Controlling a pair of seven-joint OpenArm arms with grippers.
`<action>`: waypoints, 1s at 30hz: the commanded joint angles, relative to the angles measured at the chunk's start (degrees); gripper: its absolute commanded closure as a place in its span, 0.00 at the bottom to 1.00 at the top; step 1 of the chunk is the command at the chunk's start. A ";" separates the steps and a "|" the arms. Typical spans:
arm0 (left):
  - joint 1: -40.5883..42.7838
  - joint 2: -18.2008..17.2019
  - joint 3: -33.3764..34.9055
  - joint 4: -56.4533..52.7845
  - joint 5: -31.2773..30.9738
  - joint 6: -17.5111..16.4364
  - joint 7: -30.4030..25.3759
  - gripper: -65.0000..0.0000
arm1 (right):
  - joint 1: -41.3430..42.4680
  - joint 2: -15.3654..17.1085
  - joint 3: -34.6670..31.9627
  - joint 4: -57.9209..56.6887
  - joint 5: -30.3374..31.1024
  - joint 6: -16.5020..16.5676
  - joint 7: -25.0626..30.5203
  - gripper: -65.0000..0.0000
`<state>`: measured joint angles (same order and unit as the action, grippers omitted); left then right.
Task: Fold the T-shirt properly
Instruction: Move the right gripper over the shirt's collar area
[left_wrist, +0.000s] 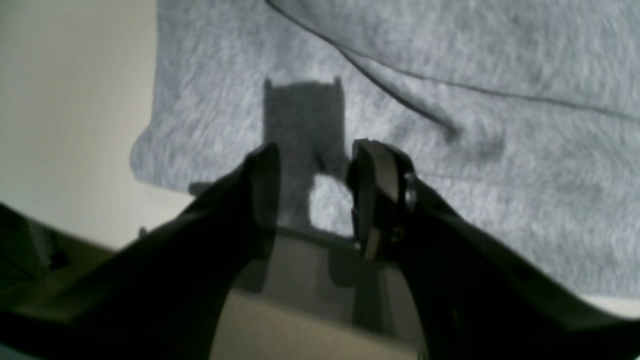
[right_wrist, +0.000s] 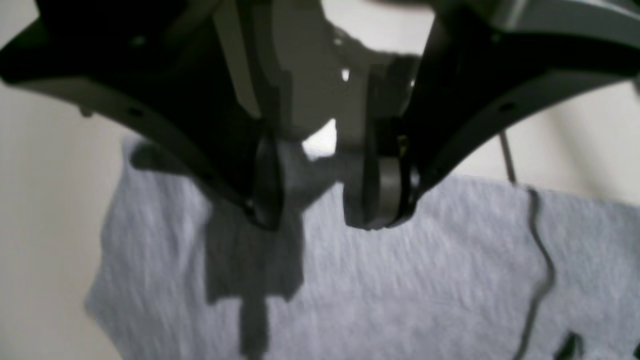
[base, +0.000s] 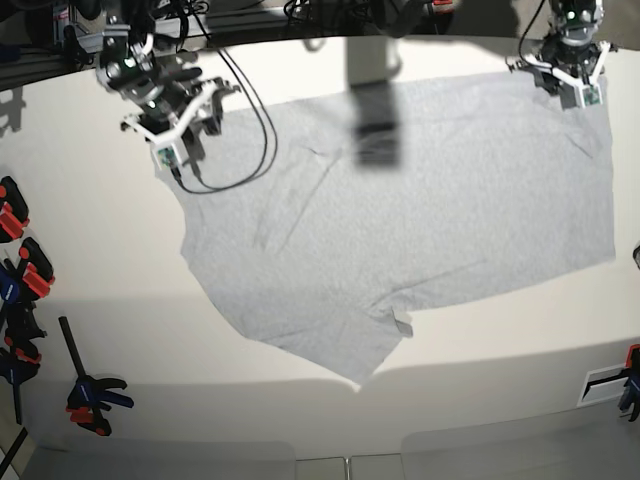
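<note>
The light grey T-shirt (base: 420, 220) lies spread on the white table (base: 90, 250), plain side up, with no letters showing. One pointed part reaches toward the front (base: 355, 375). My left gripper (left_wrist: 317, 152) is open and empty, hovering over the shirt (left_wrist: 450, 190) near its edge; in the base view it is at the far right corner (base: 577, 95). My right gripper (right_wrist: 320, 220) is open and empty, low over the shirt's edge (right_wrist: 375, 290); in the base view it is at the far left corner (base: 172, 150).
A black cable (base: 262, 140) loops from the right arm over the shirt's far left part. Red, black and blue clamps lie along the table's left edge (base: 22, 265) (base: 92, 392), and one at the right edge (base: 630, 385). A post's shadow (base: 375, 130) falls on the shirt.
</note>
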<state>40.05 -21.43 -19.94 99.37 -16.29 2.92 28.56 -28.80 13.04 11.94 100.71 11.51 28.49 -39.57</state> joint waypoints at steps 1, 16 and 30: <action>1.57 -0.48 -0.26 1.62 0.17 -0.15 0.17 0.65 | -2.05 0.46 0.70 0.28 -2.32 -0.68 -4.68 0.59; 4.52 -0.50 -0.28 6.45 4.44 0.00 0.57 0.65 | -13.09 0.48 2.40 11.76 -2.54 -3.67 -4.37 0.59; 4.37 -0.50 -0.28 12.04 10.16 0.07 0.42 0.65 | -11.80 0.50 1.62 28.72 -3.04 -0.02 -4.42 0.59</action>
<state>43.99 -21.43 -19.88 110.52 -6.39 2.79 30.04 -40.45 13.19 13.56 128.40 7.84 28.16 -45.12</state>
